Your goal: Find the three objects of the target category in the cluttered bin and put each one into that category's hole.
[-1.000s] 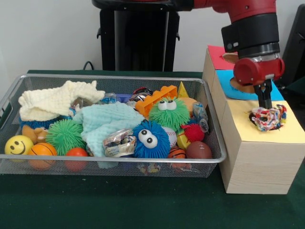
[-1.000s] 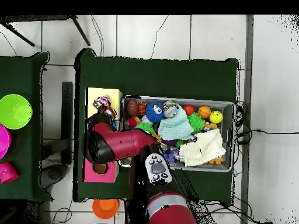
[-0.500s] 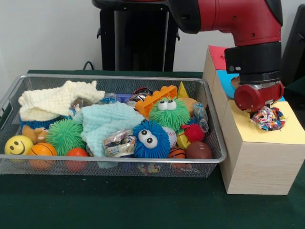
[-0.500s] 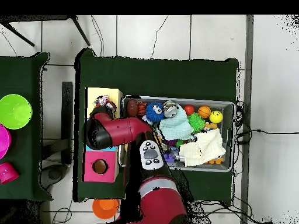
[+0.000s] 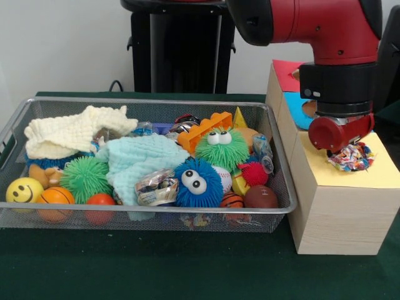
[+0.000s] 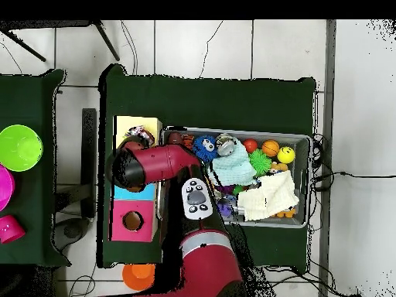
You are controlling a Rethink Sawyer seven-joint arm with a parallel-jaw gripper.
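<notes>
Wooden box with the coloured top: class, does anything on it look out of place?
Yes. A multicoloured crumpled bundle sits bunched on the yellow section of the wooden box, not dropped inside, right under the arm's red end.

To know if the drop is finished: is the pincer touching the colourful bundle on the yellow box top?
Cannot tell. In the front view the arm's red end hides the pincer and overlaps the colourful bundle; the overhead view covers it too.

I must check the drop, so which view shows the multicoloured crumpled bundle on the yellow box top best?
The front view: the multicoloured crumpled bundle lies in plain sight on the yellow box top. In the overhead view, the red arm hides part of it.
</notes>
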